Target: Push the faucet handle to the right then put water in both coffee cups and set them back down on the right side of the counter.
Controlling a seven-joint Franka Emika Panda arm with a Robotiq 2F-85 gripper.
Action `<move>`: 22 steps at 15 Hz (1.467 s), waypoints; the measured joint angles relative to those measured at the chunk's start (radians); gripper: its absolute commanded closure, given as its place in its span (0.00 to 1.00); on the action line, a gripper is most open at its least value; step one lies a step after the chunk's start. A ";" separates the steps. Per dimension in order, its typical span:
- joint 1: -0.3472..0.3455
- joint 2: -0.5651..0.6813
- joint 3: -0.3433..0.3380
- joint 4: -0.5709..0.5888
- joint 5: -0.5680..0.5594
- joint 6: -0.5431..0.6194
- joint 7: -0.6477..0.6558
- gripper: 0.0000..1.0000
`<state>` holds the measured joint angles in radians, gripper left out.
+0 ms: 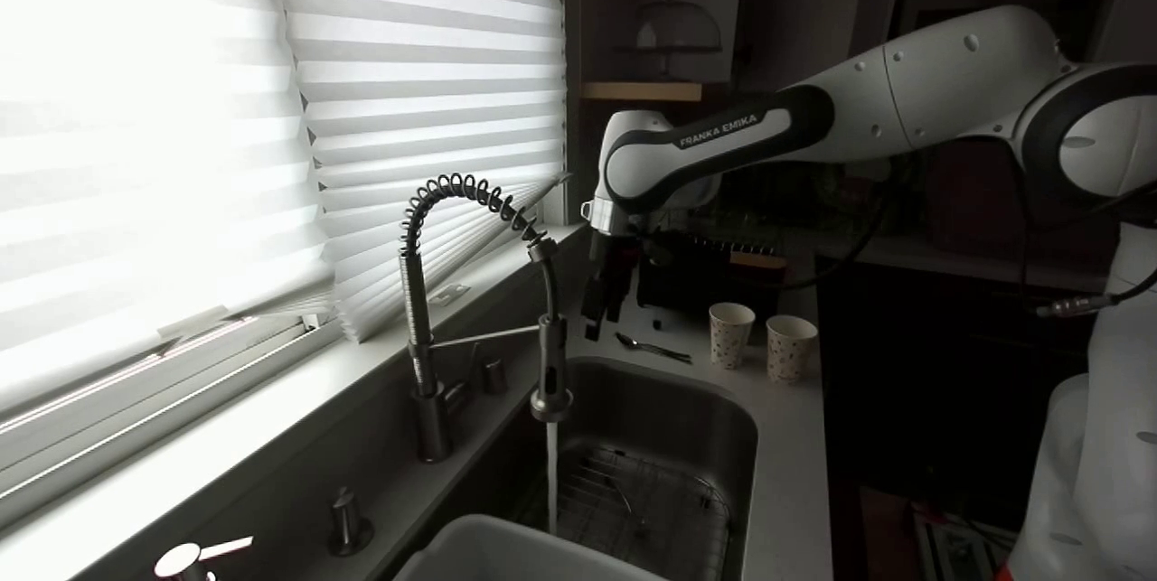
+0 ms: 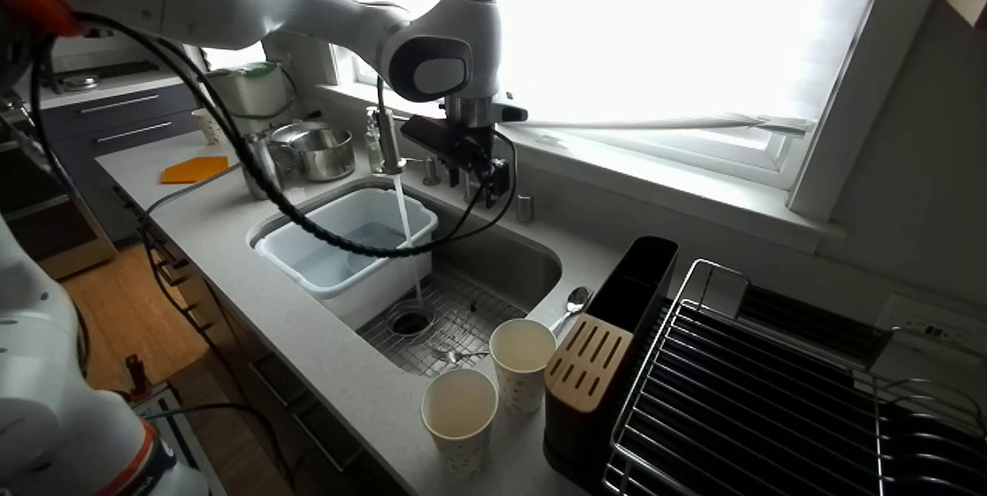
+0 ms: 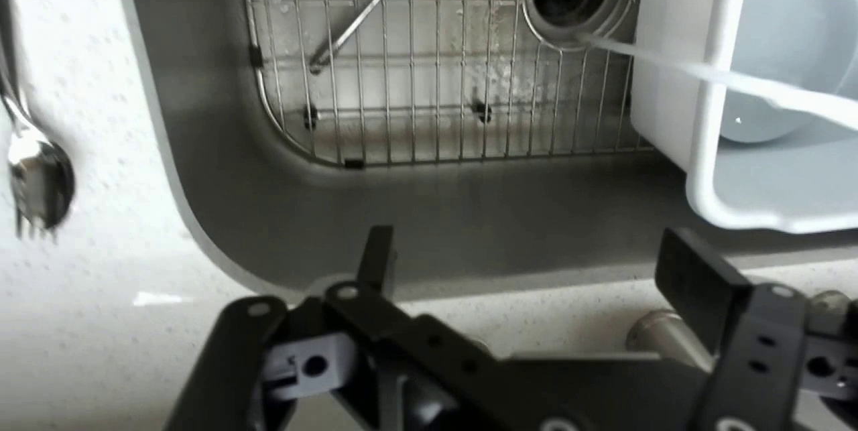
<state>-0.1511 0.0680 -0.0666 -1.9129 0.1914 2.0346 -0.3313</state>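
Note:
The spring-neck faucet [image 1: 432,423] stands behind the sink, and water [image 1: 552,482] runs from its spray head [image 1: 550,373]. The stream also shows in the wrist view [image 3: 737,82], falling near the drain. The faucet handle [image 1: 458,396] is at the side of the faucet base and looks small and dark. Two patterned paper coffee cups [image 1: 730,337] [image 1: 791,351] stand upright on the counter beside the sink, also in an exterior view [image 2: 460,419] [image 2: 523,372]. My gripper [image 3: 526,250] is open and empty above the sink's back edge, apart from the cups.
A white basin [image 2: 378,280] sits in one half of the sink. A spoon and fork [image 3: 40,179] lie on the counter. A black utensil holder [image 2: 590,365] and wire dish rack [image 2: 740,372] stand beyond the cups. Pots [image 2: 324,153] stand at the far end.

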 measured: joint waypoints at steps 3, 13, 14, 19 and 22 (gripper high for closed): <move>-0.019 -0.067 -0.045 -0.065 -0.022 -0.058 0.005 0.00; -0.018 -0.085 -0.045 -0.084 -0.023 -0.059 0.014 0.00; -0.018 -0.088 -0.050 -0.085 -0.022 -0.059 0.022 0.00; -0.040 -0.183 -0.108 -0.136 -0.037 -0.103 0.098 0.00; -0.079 -0.292 -0.157 -0.177 -0.098 -0.185 0.138 0.00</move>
<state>-0.2298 -0.2239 -0.2232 -2.0897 0.0935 1.8493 -0.1938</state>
